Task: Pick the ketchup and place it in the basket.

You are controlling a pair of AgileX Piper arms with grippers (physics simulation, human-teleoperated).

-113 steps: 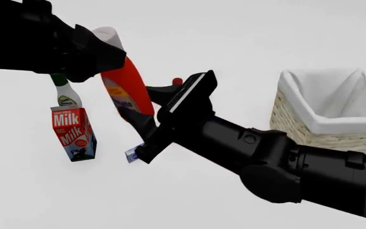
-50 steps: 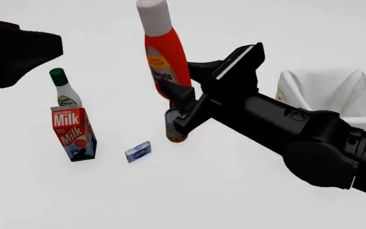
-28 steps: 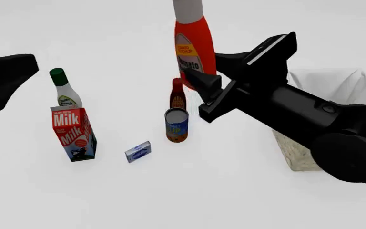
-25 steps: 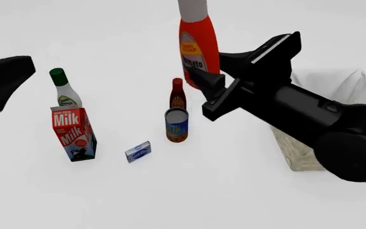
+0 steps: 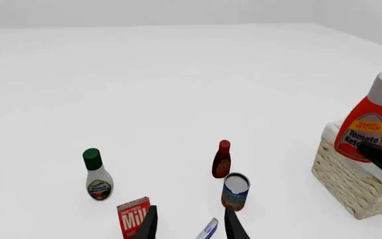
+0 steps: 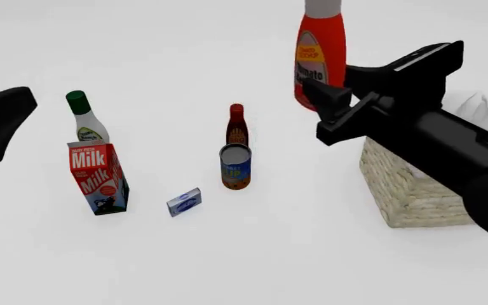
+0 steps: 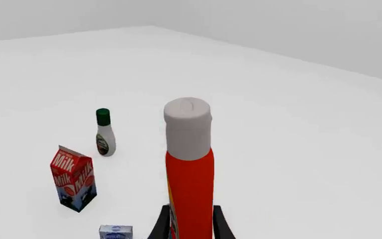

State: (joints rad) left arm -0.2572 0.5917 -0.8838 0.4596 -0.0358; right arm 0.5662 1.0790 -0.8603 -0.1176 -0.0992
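- Two fingers of my left gripper [image 5: 189, 226] show in the left wrist view, spread apart with nothing between them, so I read it as released. Beyond them stand the green-capped bottle [image 5: 97, 174], the milk carton [image 5: 133, 219] with "Mil" showing, the dark red bottle [image 5: 222, 159], the can [image 5: 236, 191] and a corner of the small blue box [image 5: 208, 230]. Farther off, the ketchup [image 5: 369, 121] is held in the air, upright, over the near edge of the basket [image 5: 355, 182]; its label reads "Tomato Ketchup".
- From the front view, my right gripper [image 6: 339, 101] is clenched on the lower body of the ketchup [image 6: 320, 52], which is aloft, left of the basket [image 6: 412, 186] and not yet inside it. "Milk" reads twice on the carton [image 6: 97, 177]. Print on the other items is too small to read.
- Looking along the right wrist view, the right gripper's fingers [image 7: 166, 226] flank the red body just beside the label, with the pale cap at the far end.
- My judgement on handling: a plastic squeeze bottle, light, smooth, and yielding under a hard pinch. Being tall, it could swing about a low hold. Grasping across the wider lower body, as now, seems soundest.
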